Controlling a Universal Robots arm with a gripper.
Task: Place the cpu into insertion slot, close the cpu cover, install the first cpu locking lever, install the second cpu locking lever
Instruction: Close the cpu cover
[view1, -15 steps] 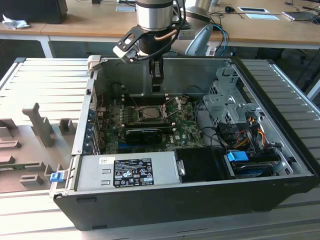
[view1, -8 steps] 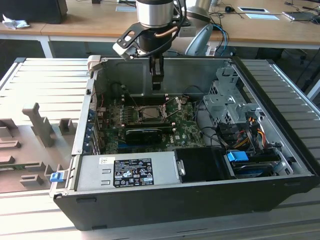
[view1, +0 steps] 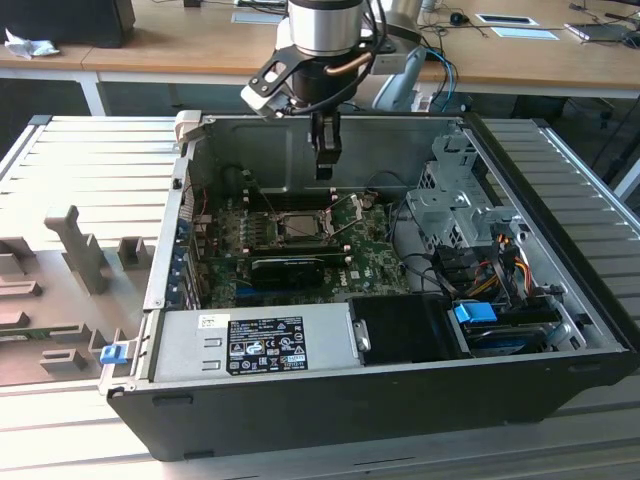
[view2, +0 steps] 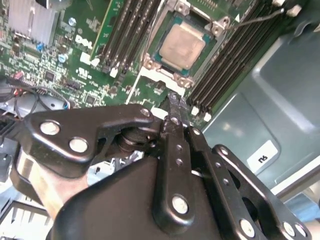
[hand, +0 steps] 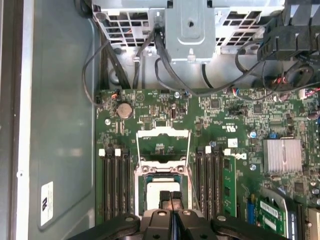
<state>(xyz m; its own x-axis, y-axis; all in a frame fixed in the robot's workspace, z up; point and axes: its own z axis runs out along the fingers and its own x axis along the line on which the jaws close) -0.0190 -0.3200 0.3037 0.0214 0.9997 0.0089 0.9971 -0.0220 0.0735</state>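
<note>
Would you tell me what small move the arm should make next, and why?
Probably shift the shut gripper toward the cpu cover to tip it down: the cpu already sits in the insertion slot, while the cover seems to stand open beside it.

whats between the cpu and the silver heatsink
In the first wrist view: a bank of black memory slots and a green memory stick, between cpu and heatsink.

Silvery-grey cpu (view2: 181, 46); green motherboard (hand: 225, 111); black gripper (view2: 172, 99); black case (view1: 350, 412); blue latch (view1: 475, 313).
</note>
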